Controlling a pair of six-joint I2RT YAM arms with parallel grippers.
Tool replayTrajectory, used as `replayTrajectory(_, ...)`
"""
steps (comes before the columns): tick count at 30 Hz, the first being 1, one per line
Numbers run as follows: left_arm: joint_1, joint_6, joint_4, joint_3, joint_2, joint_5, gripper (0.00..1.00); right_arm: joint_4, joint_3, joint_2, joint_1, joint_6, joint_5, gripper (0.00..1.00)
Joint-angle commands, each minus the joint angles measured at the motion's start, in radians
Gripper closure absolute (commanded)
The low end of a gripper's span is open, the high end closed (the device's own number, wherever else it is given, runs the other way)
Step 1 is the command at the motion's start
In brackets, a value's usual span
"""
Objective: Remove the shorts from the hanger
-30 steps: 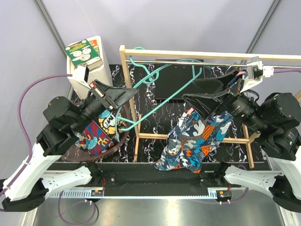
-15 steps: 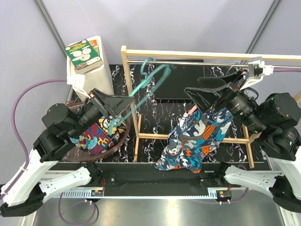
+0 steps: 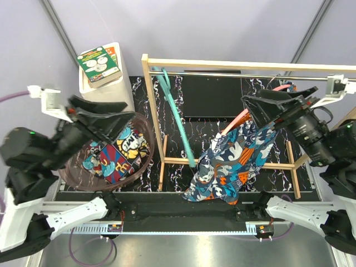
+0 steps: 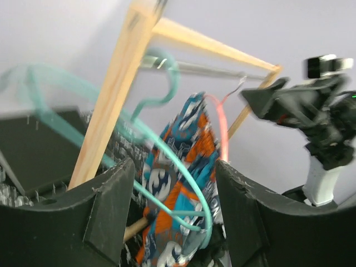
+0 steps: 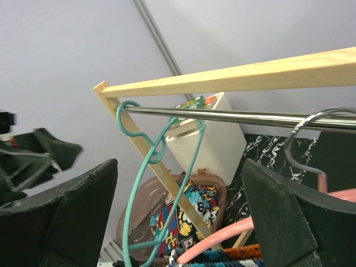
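Left claw (image 3: 129, 109) at 9 o'clock, right claw (image 3: 250, 109) at 3, both gaping empty. Teal shorts (image 3: 231, 161) hang at 5.

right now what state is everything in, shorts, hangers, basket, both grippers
comic shorts: off any hanger, lying crumpled in the basket
teal hanger: bare, hooked on the rail
teal and orange shorts: draped on the pink hanger, not yet removed
pink hanger: hooked on the rail, loaded
left gripper: open, holding nothing
right gripper: open, holding nothing
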State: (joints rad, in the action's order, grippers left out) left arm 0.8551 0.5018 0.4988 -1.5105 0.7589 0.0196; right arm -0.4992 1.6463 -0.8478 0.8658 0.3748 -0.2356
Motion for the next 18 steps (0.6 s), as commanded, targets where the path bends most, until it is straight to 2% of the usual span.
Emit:
replayTrajectory(1, -0.004, -0.151, -0.016, -0.175, 0.126, -0.213, 0.38, -0.116, 0.087, -0.014, -0.001, 0.032, -0.138, 0.00)
replayTrajectory(3, 0.001, -0.141, -0.017, -0.214, 0.212, -0.323, 0.41, -0.160, 0.102, -0.010, -0.001, 0.053, -0.224, 0.00)
replayTrajectory(5, 0.016, -0.141, -0.017, -0.273, 0.293, -0.380, 0.43, -0.176, 0.102, 0.004, -0.001, 0.076, -0.301, 0.00)
replayTrajectory(6, 0.057, -0.160, -0.017, -0.295, 0.316, -0.380, 0.43, -0.186, 0.101, 0.009, -0.001, 0.087, -0.323, 0.00)
replayTrajectory(12, 0.260, -0.301, -0.016, -0.485, 0.483, -0.296, 0.36, -0.216, 0.075, 0.053, -0.001, 0.153, -0.399, 0.00)
replayTrajectory(18, 0.351, -0.376, 0.015, -0.602, 0.641, -0.212, 0.34, -0.231, 0.029, 0.075, 0.001, 0.211, -0.413, 0.00)
